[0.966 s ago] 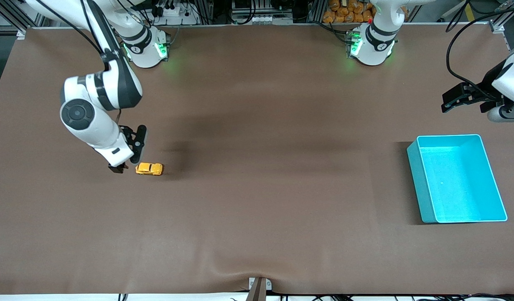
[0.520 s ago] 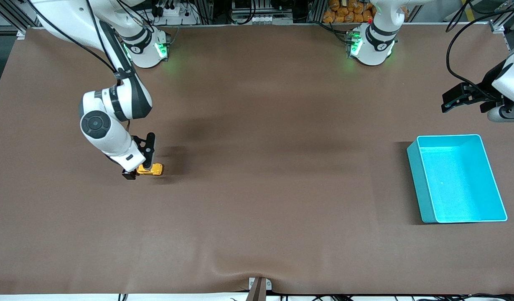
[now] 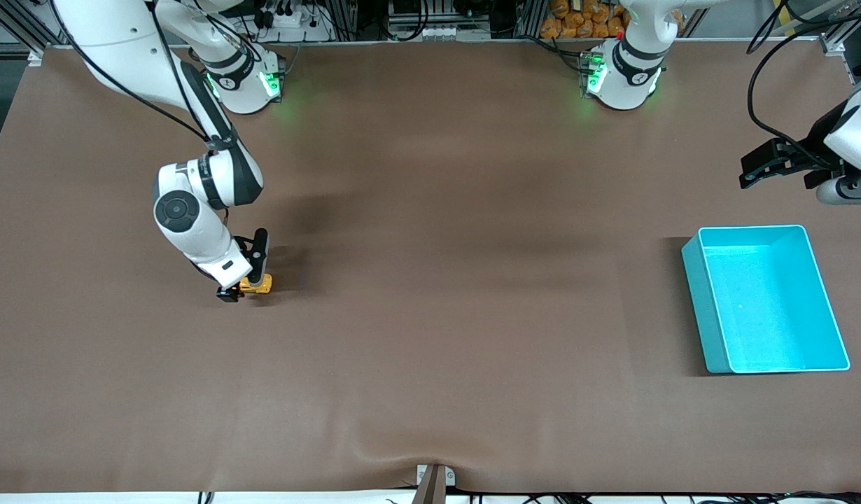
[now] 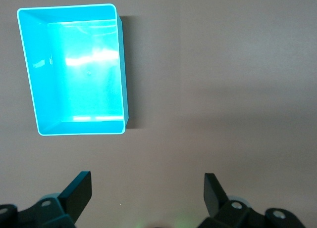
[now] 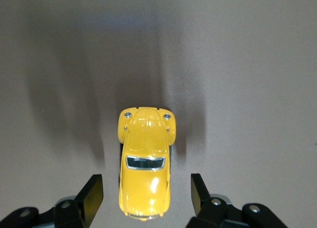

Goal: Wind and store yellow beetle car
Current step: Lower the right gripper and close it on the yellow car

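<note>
The yellow beetle car (image 3: 260, 283) (image 5: 145, 163) stands on its wheels on the brown table toward the right arm's end. My right gripper (image 3: 245, 280) (image 5: 146, 189) is down around the car's rear half. Its jaws are open, one finger on each side, with a narrow gap of table showing between each finger and the car body. My left gripper (image 3: 752, 171) (image 4: 147, 188) waits open with nothing between its fingers, above the table at the left arm's end, near the turquoise bin (image 3: 695, 294) (image 4: 32, 79), which holds nothing.
The brown mat has a raised wrinkle (image 3: 402, 448) at its edge nearest the front camera. A black cable (image 3: 759, 84) hangs by the left arm. The two arm bases (image 3: 245, 84) (image 3: 623, 77) stand along the table's robot edge.
My right arm has slid over toward the car and come down until its fingers straddle it. The fingers now stand closer together. The car, the bin and the left arm have not moved.
</note>
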Tool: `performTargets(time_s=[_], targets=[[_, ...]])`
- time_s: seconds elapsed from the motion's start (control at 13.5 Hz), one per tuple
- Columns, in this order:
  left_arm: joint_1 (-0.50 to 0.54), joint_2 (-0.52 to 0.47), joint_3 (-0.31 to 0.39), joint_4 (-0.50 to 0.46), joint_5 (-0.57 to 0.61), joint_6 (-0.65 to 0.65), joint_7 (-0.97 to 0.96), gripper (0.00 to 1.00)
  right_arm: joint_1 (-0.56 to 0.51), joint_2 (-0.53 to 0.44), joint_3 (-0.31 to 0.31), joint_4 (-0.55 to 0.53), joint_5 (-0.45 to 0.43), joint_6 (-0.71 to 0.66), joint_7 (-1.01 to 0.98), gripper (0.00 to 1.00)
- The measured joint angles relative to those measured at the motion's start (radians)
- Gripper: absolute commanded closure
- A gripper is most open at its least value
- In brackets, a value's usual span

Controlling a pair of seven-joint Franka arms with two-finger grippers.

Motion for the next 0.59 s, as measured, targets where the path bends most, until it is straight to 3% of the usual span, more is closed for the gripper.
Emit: performTargets(time_s=[0.15, 0.22, 0.45, 0.59], targets=[[0.000, 0.000, 0.000, 0.000, 0.000, 0.000, 0.000, 0.00, 0.000, 0.014, 0.000, -0.001, 0.000, 0.020, 0.001, 0.65], [0.000, 0.000, 0.000, 0.000, 0.000, 0.000, 0.000, 0.00, 0.000, 0.017, 0.000, -0.001, 0.000, 0.025, 0.004, 0.76], [0.000, 0.000, 0.000, 0.000, 0.000, 0.000, 0.000, 0.00, 0.000, 0.019, 0.001, -0.001, 0.001, 0.027, 0.010, 0.94], [0.000, 0.000, 0.000, 0.000, 0.000, 0.000, 0.000, 0.00, 0.000, 0.019, 0.001, -0.001, 0.001, 0.027, 0.011, 0.94]])
